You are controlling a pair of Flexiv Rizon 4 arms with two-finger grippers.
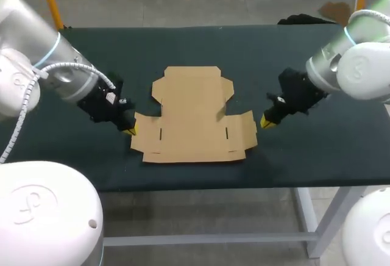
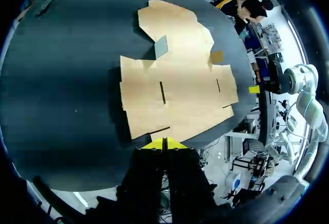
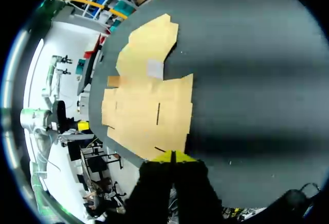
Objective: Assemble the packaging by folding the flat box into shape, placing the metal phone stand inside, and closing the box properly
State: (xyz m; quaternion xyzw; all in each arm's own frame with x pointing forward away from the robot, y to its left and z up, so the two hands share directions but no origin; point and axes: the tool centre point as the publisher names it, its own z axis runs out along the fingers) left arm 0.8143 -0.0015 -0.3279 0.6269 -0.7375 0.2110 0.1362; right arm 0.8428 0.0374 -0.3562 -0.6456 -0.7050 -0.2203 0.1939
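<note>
The flat box (image 1: 194,116) lies on the table (image 1: 304,156) between the left fingers (image 1: 130,131) and the right fingers (image 1: 266,121).

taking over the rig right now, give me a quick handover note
Left gripper: shut, empty, tips at the left flap edge of the flat brown cardboard box blank.
Right gripper: shut, empty, just off its right flap.
Blank lies unfolded on the dark green table.
Metal phone stand: not in view.
Done: nothing folded yet.
Left: fold, load stand, close.

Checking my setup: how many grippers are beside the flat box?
2: left gripper at the left edge of the flat box, right gripper off its right edge. None hidden.
</note>
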